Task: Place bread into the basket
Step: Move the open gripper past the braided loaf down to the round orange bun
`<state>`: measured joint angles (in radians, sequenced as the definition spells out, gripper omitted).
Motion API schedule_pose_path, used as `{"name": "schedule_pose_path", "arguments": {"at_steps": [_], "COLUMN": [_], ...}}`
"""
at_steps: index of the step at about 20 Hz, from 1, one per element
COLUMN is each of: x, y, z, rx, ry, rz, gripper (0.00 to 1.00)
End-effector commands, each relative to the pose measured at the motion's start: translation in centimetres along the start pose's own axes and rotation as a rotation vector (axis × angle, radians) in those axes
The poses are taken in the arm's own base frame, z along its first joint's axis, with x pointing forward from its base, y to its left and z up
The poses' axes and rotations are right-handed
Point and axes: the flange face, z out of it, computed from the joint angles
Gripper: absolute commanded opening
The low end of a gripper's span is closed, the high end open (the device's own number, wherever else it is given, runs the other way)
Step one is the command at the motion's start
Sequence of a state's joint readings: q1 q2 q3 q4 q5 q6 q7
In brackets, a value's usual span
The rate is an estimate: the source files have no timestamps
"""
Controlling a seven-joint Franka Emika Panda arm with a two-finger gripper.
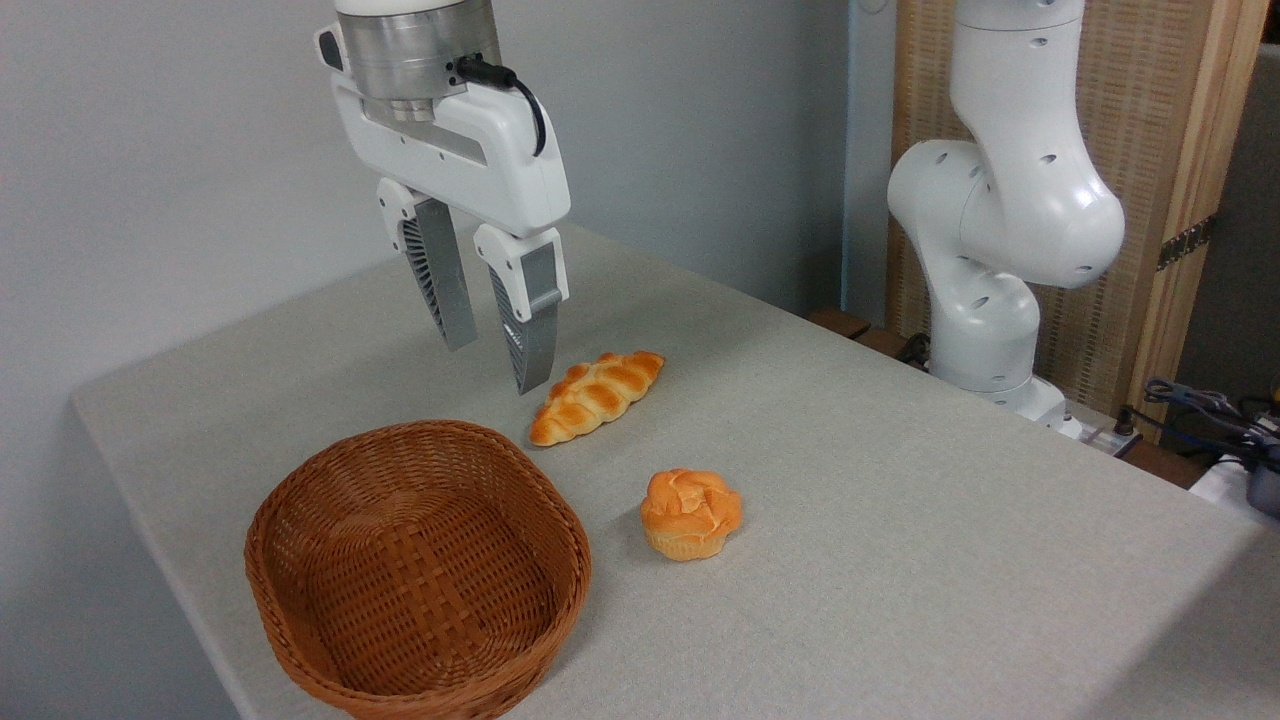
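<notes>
basket (300, 620) sits beside bread (691, 513); gripper (497, 368) hangs open above table (900, 520).

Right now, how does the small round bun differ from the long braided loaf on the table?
Shape: the round bun is compact with a knotted, swirled top, while the braided loaf is long and narrow with plaited ridges.
Colour: the bun is orange with a paler base; the loaf is golden with browner patches.
Place: the bun lies right of the wicker basket; the loaf lies behind it, nearer the open fingers.
Both rest on the table, outside the basket.
</notes>
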<state>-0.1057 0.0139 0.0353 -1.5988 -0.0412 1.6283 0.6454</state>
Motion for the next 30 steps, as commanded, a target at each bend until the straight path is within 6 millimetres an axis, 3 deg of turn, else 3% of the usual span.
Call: {"name": "schedule_pose_path", "arguments": {"at_steps": [1,11,15,22,25,30], "x": [-0.4,-1.1,-3.2,-3.7,-3.9,-5.3], "y": [0.5,1.1,3.7,10.1,10.1,8.9], "z": [-0.6,-0.6,1.6,7.8,8.0,10.2], "rx": [-0.008,-0.002,0.031,-0.064,-0.054,-0.006], "ry": [0.021,0.032,0.082,0.003,-0.009,-0.118], "rz": [-0.003,-0.001,0.015,0.09,0.116,0.291], "gripper": [1.0,1.0,1.0,1.0,1.0,1.0]}}
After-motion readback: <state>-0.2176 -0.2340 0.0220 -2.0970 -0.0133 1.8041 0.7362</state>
